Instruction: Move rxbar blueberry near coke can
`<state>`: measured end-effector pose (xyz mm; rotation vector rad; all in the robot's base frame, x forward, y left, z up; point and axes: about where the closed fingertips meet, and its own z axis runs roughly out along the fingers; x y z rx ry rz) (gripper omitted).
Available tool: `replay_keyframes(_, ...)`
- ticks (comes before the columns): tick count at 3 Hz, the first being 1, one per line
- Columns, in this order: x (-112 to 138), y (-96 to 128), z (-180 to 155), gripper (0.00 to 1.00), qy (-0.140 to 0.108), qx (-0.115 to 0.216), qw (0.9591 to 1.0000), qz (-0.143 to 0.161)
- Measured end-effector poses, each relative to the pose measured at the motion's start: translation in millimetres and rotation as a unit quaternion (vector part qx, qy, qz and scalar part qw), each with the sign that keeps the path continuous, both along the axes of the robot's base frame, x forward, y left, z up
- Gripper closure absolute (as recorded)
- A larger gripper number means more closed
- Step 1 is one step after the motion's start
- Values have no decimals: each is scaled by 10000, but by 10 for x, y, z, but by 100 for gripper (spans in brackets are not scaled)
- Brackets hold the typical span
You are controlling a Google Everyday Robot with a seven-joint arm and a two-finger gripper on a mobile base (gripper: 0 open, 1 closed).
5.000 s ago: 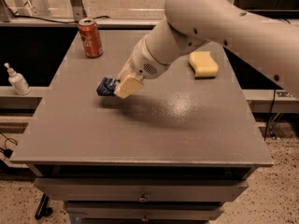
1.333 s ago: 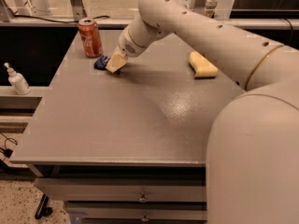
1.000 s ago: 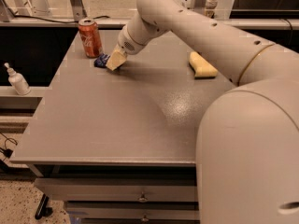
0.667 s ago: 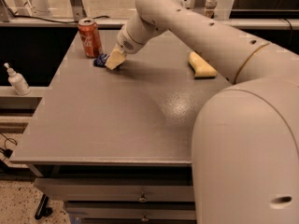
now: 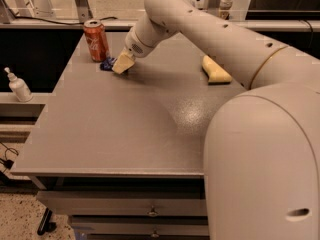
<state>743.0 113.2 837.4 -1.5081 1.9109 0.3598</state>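
Note:
The red coke can (image 5: 96, 40) stands upright near the table's far left corner. Just to its right, the dark blue rxbar blueberry (image 5: 107, 64) lies low at the tabletop, mostly hidden behind my gripper. My gripper (image 5: 122, 64) with its cream fingers (image 5: 124, 62) is opening at the bar's right end, down at the table surface beside the can. My arm reaches in from the right and fills the right side of the view.
A yellow sponge (image 5: 215, 70) lies at the table's right, partly behind my arm. A white pump bottle (image 5: 18, 85) stands on a lower ledge left of the grey table (image 5: 110, 129). Drawers sit below the front edge.
Since five seconds ago my gripper has carried the bar from the table's middle left to beside the can. Over the last second it has hardly moved.

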Motion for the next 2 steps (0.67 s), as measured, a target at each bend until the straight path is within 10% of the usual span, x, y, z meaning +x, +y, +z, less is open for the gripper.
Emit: replay_keyframes(2, -128, -42, 50, 0, 50, 32, 10000, 45)
